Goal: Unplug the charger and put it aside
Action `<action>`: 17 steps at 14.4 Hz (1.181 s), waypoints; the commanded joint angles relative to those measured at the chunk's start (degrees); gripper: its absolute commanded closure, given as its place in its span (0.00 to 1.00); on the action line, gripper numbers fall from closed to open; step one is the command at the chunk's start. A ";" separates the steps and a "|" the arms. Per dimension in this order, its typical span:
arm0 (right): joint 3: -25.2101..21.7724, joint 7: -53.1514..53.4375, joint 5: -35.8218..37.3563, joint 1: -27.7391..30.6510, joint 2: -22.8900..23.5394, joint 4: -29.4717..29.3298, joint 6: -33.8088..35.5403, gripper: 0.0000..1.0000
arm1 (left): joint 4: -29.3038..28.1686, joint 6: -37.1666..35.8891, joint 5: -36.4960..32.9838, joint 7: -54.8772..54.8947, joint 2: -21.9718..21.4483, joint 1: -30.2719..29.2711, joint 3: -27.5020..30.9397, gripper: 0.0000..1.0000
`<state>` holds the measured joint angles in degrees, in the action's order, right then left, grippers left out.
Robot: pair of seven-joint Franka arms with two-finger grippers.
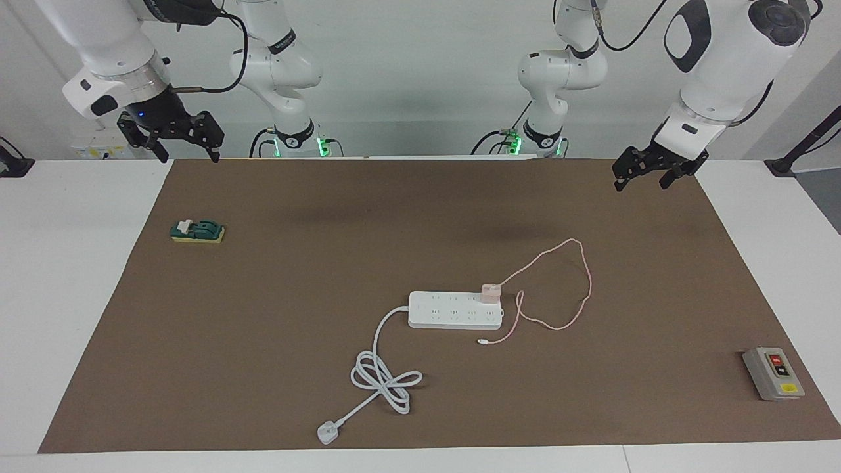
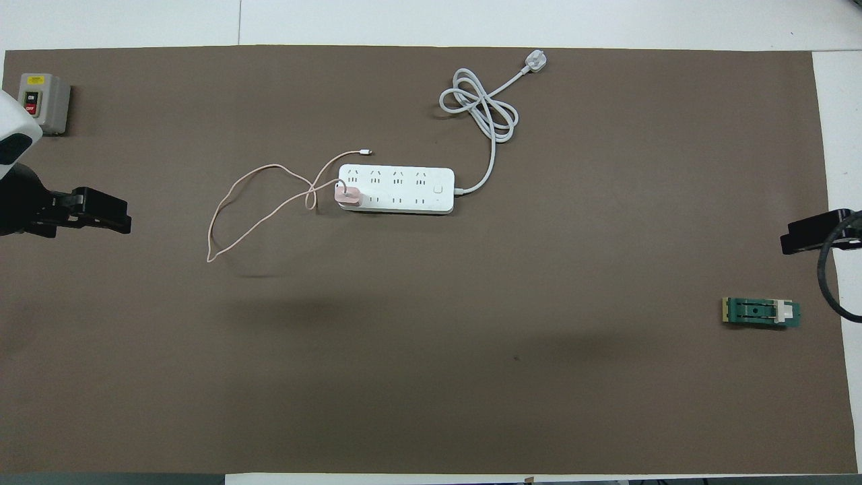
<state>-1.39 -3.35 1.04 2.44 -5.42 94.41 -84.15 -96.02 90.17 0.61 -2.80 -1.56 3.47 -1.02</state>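
Observation:
The pale pink charger (image 1: 491,293) is plugged into the long white power strip (image 1: 453,310), at the strip's end toward the left arm, in the socket row nearer the robots. It also shows in the overhead view (image 2: 348,195) on the strip (image 2: 404,190). Its thin pink cable (image 1: 587,279) loops over the mat toward the left arm's end (image 2: 256,202). My left gripper (image 1: 642,182) is open and empty, up over the mat's edge at its own end (image 2: 118,219). My right gripper (image 1: 187,154) is open and empty, up over the mat's edge at its end (image 2: 798,239).
The strip's thick white cord (image 1: 384,378) lies coiled farther from the robots and ends in a white plug (image 1: 326,432). A green and yellow block (image 1: 197,230) lies at the right arm's end. A grey switch box (image 1: 773,373) lies at the left arm's end.

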 commanded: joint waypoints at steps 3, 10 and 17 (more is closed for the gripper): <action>0.34 0.63 0.19 0.38 -1.09 1.21 0.04 0.00 | -1.63 -0.26 0.27 -0.10 -1.69 -0.04 0.14 0.00; 0.42 0.63 0.01 0.82 -1.09 1.13 0.13 0.00 | -1.63 -0.26 0.27 -0.10 -1.69 -0.04 0.15 0.00; 0.77 13.17 -4.99 0.03 -0.65 4.55 -3.82 0.00 | -1.63 -0.26 0.27 -0.10 -1.69 -0.04 0.14 0.00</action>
<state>-1.12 4.48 -1.63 2.34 -5.40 95.99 -85.43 -96.02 90.17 0.61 -2.80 -1.56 3.47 -1.02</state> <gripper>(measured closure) 0.000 0.000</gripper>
